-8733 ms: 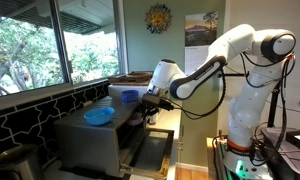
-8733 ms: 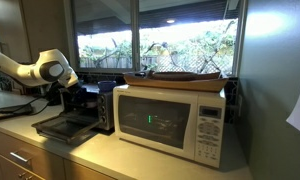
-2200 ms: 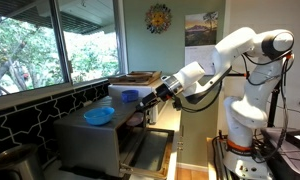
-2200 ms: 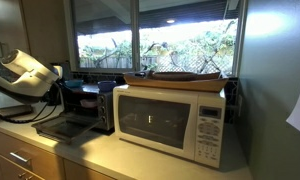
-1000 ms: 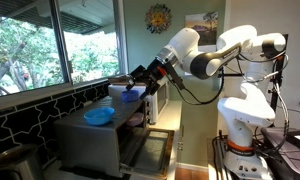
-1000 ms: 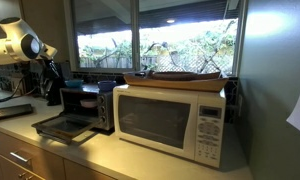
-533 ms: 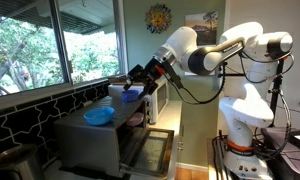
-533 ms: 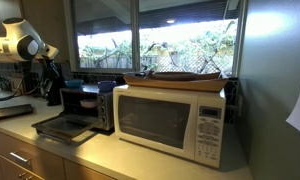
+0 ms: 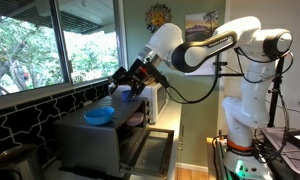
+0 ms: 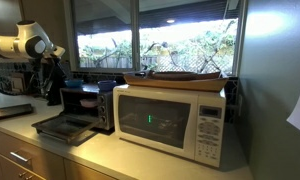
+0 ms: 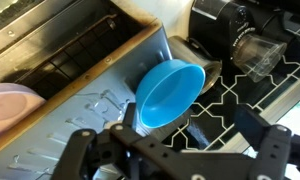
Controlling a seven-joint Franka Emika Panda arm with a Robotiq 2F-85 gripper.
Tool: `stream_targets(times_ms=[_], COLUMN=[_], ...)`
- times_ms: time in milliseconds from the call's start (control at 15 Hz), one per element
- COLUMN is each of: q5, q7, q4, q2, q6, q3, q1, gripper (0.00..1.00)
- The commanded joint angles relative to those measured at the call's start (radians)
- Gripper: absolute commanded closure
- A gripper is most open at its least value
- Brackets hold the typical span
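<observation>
A blue bowl sits on the metal top of the toaster oven. In the wrist view the blue bowl lies near the end of that top away from the microwave, clear of the black tiled wall. My gripper hangs above and a little behind the bowl, open, with nothing between its fingers. In the wrist view the gripper frames the bowl from below. A pale pink plate rests inside the oven. In an exterior view the gripper hovers over the toaster oven.
The oven's door hangs open toward the counter front. A white microwave with a flat tray on top stands beside it. A black appliance stands behind the bowl. Windows and a tiled backsplash run behind.
The arm has swung from in front of the oven up and over its top toward the window, ending above the blue bowl. The jaws have opened.
</observation>
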Motion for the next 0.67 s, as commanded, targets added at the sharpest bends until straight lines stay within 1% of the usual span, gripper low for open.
stream_targets(times_ms=[0, 67, 133, 267, 533, 600], q5=[-0.029, -0.044, -0.099, -0.154, -0.244, -0.245], q7=[0.001, 0.016, 0.061, 0.098, 0.166, 0.172], q4=[0.098, 0.116, 0.133, 0.159, 0.194, 0.2], q2=[0.076, 0.091, 0.103, 0.125, 0.161, 0.173], q6=[-0.106, -0.126, -0.145, -0.174, -0.219, -0.227], q3=[0.089, 0.105, 0.134, 0.157, 0.181, 0.182], q1=[-0.111, -0.131, -0.168, -0.196, -0.213, -0.208], gripper=[0.0, 0.0, 0.0, 0.0, 0.0, 0.04])
